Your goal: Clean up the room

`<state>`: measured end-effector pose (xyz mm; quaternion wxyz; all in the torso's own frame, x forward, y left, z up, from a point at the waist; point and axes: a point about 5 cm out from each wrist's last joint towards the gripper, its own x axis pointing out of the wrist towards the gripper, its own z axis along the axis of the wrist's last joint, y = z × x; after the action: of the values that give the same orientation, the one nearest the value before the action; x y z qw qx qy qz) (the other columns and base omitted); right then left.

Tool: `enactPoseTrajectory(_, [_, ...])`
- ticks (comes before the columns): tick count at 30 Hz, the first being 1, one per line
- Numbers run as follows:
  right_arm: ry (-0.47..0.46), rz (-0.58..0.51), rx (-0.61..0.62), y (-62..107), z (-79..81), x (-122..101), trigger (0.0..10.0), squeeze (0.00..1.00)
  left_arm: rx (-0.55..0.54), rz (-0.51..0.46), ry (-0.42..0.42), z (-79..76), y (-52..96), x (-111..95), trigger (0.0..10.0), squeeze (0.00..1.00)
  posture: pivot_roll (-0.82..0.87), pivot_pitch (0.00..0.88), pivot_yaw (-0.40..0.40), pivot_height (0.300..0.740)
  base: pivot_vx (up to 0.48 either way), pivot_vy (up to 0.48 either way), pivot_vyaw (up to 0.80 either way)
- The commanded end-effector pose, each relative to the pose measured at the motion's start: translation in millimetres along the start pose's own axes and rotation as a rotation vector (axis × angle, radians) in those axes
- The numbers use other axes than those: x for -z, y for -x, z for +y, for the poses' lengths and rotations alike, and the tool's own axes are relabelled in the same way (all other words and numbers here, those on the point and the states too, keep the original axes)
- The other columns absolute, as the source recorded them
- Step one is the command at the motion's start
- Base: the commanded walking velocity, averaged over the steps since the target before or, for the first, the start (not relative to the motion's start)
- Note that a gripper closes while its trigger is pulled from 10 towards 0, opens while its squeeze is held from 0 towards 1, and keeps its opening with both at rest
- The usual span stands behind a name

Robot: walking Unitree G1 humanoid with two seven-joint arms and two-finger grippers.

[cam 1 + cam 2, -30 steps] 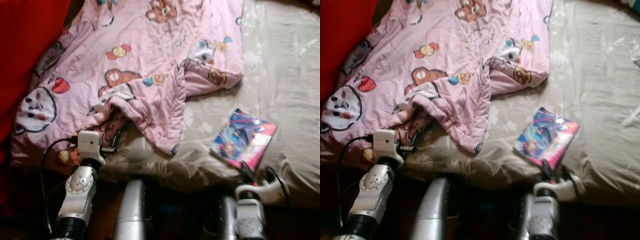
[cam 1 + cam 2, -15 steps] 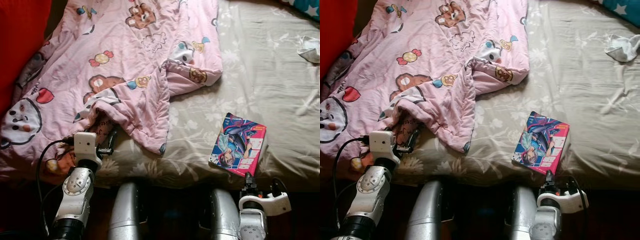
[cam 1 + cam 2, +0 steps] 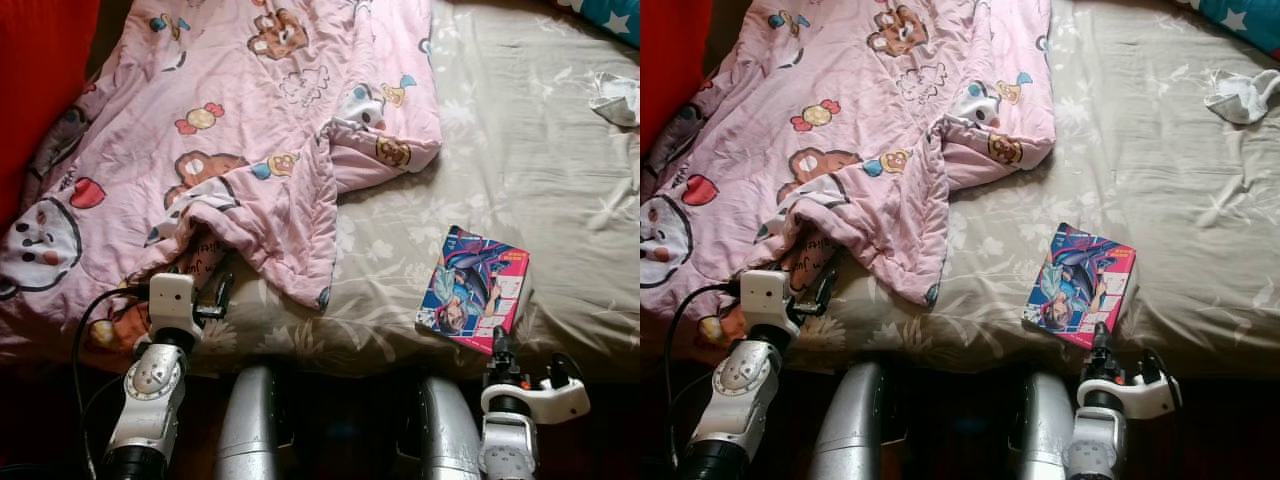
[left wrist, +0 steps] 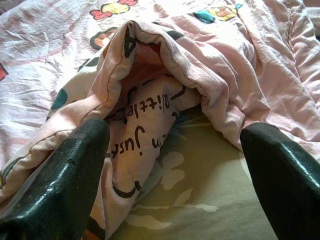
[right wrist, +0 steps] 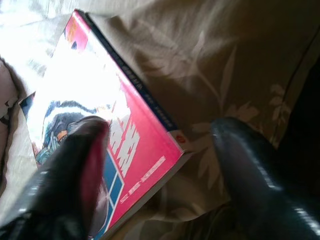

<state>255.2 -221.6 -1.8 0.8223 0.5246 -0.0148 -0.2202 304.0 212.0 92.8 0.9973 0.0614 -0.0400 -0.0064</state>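
Since the frame half a second ago, your right gripper [image 3: 527, 362] has barely moved, still at the lower corner of the colourful glossy comic book [image 3: 475, 291]. Your right wrist view adds what the eye views lack: its fingers [image 5: 75, 170] are spread, one over the book's corner, the other over the beige floral bedsheet [image 3: 540, 170].

Your left gripper [image 4: 172, 165], lower left in the eye views, is also spread, at the folded edge of the pink cartoon-print quilt [image 3: 250, 140], much as before. A crumpled white cloth [image 3: 1240, 97] lies upper right.
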Motion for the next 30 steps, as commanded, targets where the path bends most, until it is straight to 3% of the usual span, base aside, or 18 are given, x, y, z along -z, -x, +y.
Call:
enactPoseTrajectory(1, [-0.004,-0.007,0.049,9.7,-17.7,-2,10.0,1.00,0.010,0.041,-0.013,1.9,8.3,9,10.0,0.00,0.16,0.297,0.055,0.600,0.000,0.000,0.00])
enactPoseTrajectory(6, [0.003,-0.003,0.055,10.3,-22.7,-4,10.0,1.00,0.013,0.043,-0.016,2.4,10.9,9,10.0,0.00,0.17,0.314,0.065,0.600,0.000,0.000,0.00])
enactPoseTrajectory(7, [0.005,0.003,0.051,9.6,-23.3,-4,10.0,0.63,0.015,0.044,-0.018,2.9,12.1,9,10.0,0.00,0.17,0.322,0.068,0.600,0.000,0.000,0.00])
enactPoseTrajectory(8, [0.006,0.007,0.050,8.9,-23.2,-4,10.0,0.11,0.015,0.045,-0.019,3.3,12.6,9,10.0,0.00,0.17,0.325,0.069,0.600,0.000,0.000,0.00])
enactPoseTrajectory(9, [0.007,0.008,0.049,8.5,-23.1,-4,10.0,0.11,0.015,0.046,-0.019,3.5,12.9,10,10.0,0.00,0.17,0.325,0.069,0.600,0.000,0.000,0.00])
enactPoseTrajectory(10, [0.007,0.011,0.051,7.8,-23.2,-3,10.0,0.00,0.016,0.046,-0.020,4.1,13.6,10,10.0,0.00,0.17,0.332,0.074,0.600,0.000,0.000,0.00])
enactPoseTrajectory(22, [-0.001,0.071,-0.044,-9.1,1.8,9,10.0,0.00,0.019,0.074,-0.051,14.4,28.9,10,10.0,0.00,0.22,0.401,0.104,0.600,0.000,0.000,0.00])
enactPoseTrajectory(30, [-0.015,0.091,-0.052,-2.4,-1.5,19,10.0,0.00,0.038,0.087,-0.078,17.3,37.9,8,10.0,0.00,0.24,0.424,0.121,0.600,0.000,0.000,0.00])
